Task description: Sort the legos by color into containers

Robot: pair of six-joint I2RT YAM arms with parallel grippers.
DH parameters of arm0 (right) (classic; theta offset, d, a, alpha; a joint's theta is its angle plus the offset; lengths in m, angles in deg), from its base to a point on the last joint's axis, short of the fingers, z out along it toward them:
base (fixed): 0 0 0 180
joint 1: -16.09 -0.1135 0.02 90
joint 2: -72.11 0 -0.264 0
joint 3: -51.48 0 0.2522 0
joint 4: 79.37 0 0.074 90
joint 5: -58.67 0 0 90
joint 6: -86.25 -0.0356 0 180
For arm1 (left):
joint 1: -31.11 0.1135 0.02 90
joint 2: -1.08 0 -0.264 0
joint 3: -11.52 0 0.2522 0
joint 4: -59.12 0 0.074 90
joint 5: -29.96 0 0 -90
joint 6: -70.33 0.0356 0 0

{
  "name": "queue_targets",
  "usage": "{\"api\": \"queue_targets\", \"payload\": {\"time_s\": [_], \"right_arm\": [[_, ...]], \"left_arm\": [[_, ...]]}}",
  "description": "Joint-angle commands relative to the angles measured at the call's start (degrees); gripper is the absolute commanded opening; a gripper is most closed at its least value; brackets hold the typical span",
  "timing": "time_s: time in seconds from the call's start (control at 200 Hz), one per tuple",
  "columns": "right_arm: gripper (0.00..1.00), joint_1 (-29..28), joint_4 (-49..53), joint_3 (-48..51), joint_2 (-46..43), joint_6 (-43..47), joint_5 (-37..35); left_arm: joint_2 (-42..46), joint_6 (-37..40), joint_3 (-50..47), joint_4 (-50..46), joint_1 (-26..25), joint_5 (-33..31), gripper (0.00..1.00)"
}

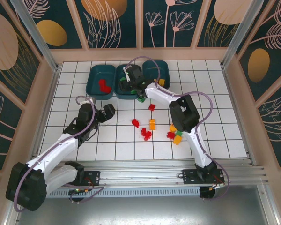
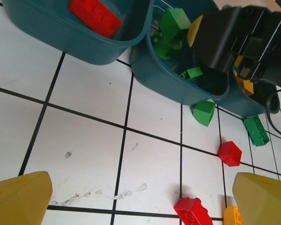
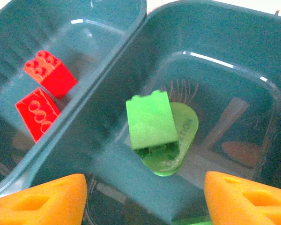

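Three dark teal bins stand in a row at the back. The left bin holds red bricks, the middle bin green ones, and the right bin yellow ones. My right gripper hangs open over the middle bin. A green brick lies free below its orange fingers. My left gripper is open and empty low over the tiles. Ahead of it are loose red, red and green bricks.
More loose bricks lie mid-table: a red one, an orange one, a red cluster, and a mixed red, green and yellow group beside the right arm. Wooden walls close in the tiled floor.
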Motion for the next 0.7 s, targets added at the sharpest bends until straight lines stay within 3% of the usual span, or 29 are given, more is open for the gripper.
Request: {"api": "queue_targets", "payload": {"time_s": [0.0,0.15,0.345,0.5,0.696], "right_arm": [[0.68,0.5,-2.5,7.3,-10.6,-0.2,-3.6],[0.66,1.9,-8.0,27.2,-23.9,-2.6,-4.9],[0.69,5.2,-9.9,46.3,-33.3,-4.8,-3.2],[0.74,7.6,-10.5,52.1,-33.3,-4.0,2.8],[0.77,7.6,-10.9,52.3,-29.7,-1.8,5.8]], "left_arm": [[-2.4,1.9,3.1,1.5,0.4,2.3,0.96],[-7.6,1.3,4.4,4.5,0.3,7.7,0.81],[-14.5,0.9,5.5,8.2,-2.8,11.2,0.75],[-20.0,1.7,9.4,8.4,-9.3,11.1,0.73],[-19.6,1.0,8.4,9.9,-9.6,11.5,0.76]]}}
